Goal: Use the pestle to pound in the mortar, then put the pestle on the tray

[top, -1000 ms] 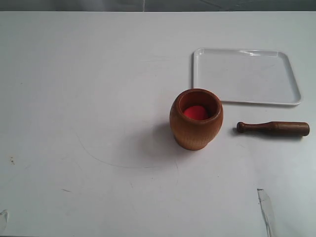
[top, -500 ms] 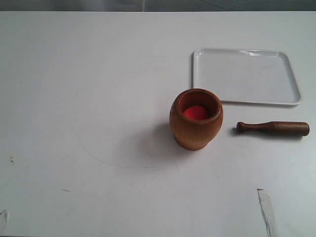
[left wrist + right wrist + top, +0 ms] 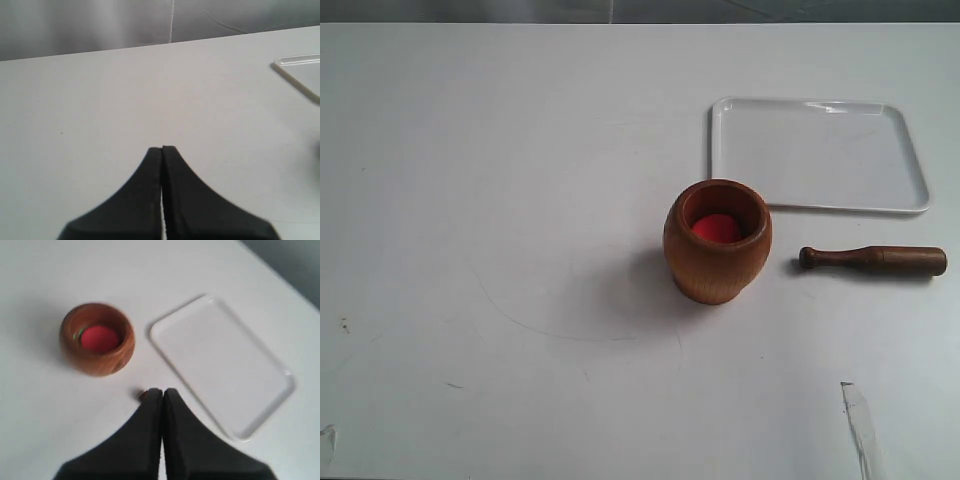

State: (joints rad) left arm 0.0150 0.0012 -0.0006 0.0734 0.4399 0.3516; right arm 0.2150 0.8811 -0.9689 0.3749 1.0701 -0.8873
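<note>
The brown wooden mortar (image 3: 717,241) stands upright mid-table with a red ball (image 3: 717,229) inside it; it also shows in the right wrist view as the mortar (image 3: 97,345). The dark pestle (image 3: 873,260) lies flat on the table to the mortar's right, below the white tray (image 3: 817,154). In the right wrist view my right gripper (image 3: 162,391) is shut and empty, above the table, hiding all but the knob tip of the pestle (image 3: 142,395); the tray (image 3: 220,362) lies beside it. My left gripper (image 3: 162,149) is shut, empty, over bare table.
The white table (image 3: 500,180) spreads wide to the left of the mortar. A strip of clear tape (image 3: 860,425) is stuck near the front right edge. A corner of the tray (image 3: 300,75) shows in the left wrist view. Neither arm shows in the exterior view.
</note>
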